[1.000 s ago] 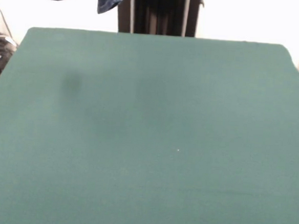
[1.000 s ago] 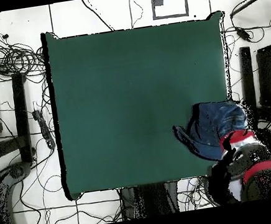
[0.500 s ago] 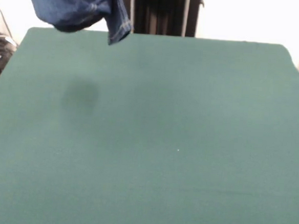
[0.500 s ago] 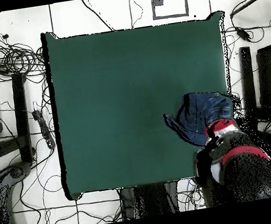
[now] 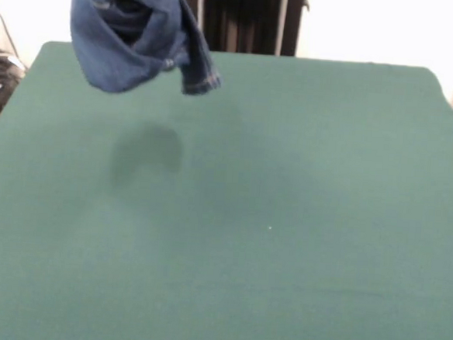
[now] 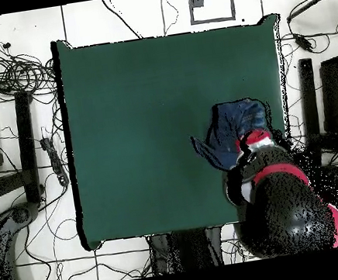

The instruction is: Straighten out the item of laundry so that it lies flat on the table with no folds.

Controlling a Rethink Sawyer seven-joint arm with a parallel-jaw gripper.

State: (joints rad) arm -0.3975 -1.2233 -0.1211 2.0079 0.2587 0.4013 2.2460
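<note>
Jeans (image 5: 134, 43) bunched and hanging clear above bench (image 5: 285, 221), far-left corner. Nothing flattened yet; laying down and spreading all left. End effector state: closed, gripping the denim.

The jeans (image 5: 135, 35) are soft, matt blue denim with paler stitched hems — the table (image 5: 285, 221) wears smooth, matt green cloth — the arm (image 6: 292, 206) looks glossy.

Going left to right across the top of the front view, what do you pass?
Dangling bundle of blue denim jeans hanging above the green table → dark robot pedestal → bare pale wall.
</note>
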